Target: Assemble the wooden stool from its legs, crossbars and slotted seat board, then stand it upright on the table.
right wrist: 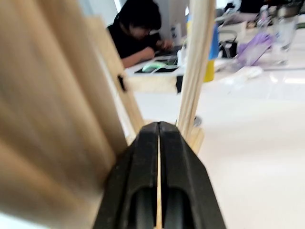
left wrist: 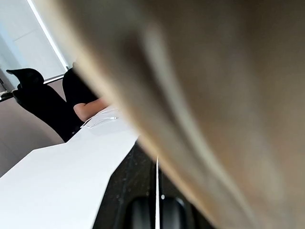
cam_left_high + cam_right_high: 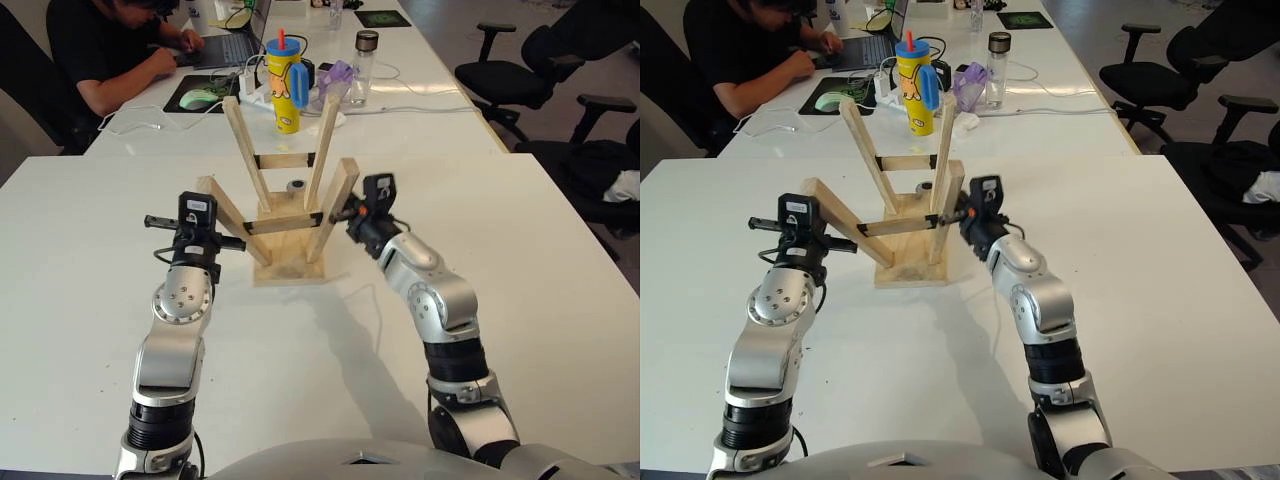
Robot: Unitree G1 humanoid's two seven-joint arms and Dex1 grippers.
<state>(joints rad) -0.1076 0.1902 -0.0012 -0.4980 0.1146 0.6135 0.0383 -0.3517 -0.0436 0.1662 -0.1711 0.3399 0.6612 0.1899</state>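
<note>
Your left tool (image 3: 236, 241) sits at the stool's near left leg (image 3: 222, 203). Its fingers are pressed together with only a thin seam between them and nothing held; whether it touches the wood, I cannot tell. The stool (image 3: 319, 160) stands upside down in the middle of the white surface (image 3: 90, 280), with the seat board (image 3: 292, 270) flat on it, four legs splayed upward and crossbars (image 3: 284, 222) joining them. Your right tool (image 1: 158, 126) is just beside the near right leg (image 3: 341, 188), fingers likewise closed tight, gripping nothing.
</note>
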